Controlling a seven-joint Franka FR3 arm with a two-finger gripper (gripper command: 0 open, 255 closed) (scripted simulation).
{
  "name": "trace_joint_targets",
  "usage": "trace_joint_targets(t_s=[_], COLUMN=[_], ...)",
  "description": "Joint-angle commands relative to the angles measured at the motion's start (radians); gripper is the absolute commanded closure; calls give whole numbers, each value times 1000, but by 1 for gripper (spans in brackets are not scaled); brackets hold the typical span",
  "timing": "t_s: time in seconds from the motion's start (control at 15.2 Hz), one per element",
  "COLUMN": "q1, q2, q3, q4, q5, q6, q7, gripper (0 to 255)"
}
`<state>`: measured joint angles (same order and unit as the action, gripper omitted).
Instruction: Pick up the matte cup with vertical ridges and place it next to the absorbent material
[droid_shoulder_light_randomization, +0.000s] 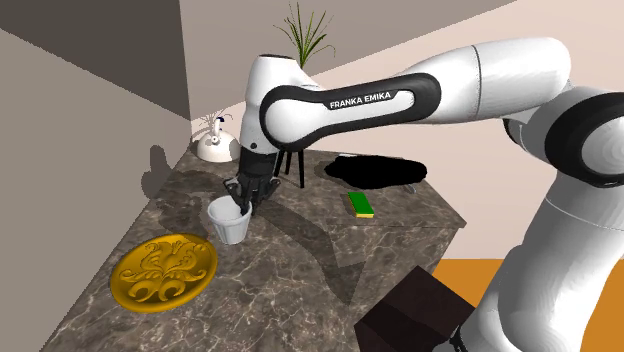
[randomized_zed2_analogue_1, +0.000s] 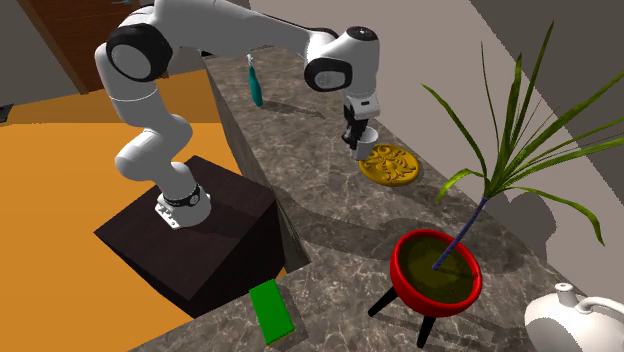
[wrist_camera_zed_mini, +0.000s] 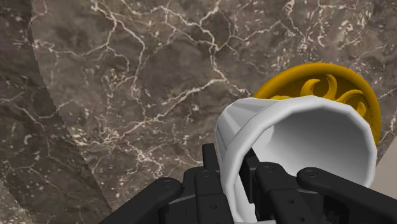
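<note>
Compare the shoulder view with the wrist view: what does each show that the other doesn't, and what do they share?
Shoulder view, not wrist: a green sponge, a white teapot, a potted plant and the white arm. Wrist view, not shoulder: the hand clasping the white cup by its wall, one finger inside, one outside. Both: cup, hand, gold plate and marble countertop.

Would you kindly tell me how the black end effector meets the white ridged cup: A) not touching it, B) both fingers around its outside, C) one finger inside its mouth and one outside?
C: in the wrist view the white ridged cup has its wall clasped between the fingers of the black end effector.
</note>
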<state>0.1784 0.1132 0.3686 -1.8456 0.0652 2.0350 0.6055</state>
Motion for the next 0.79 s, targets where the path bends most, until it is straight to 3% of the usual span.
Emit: trace_joint_targets(t_s=[0.0,0.46,0.73], q1=[0,-1,-55], q2=[-4,-16,-55], q3=[0,0,-41], q4=[20,97,55], q5=[1,3,28], q6=[-24,-112,-116], q7=[1,6,-96], gripper=[255,255,255])
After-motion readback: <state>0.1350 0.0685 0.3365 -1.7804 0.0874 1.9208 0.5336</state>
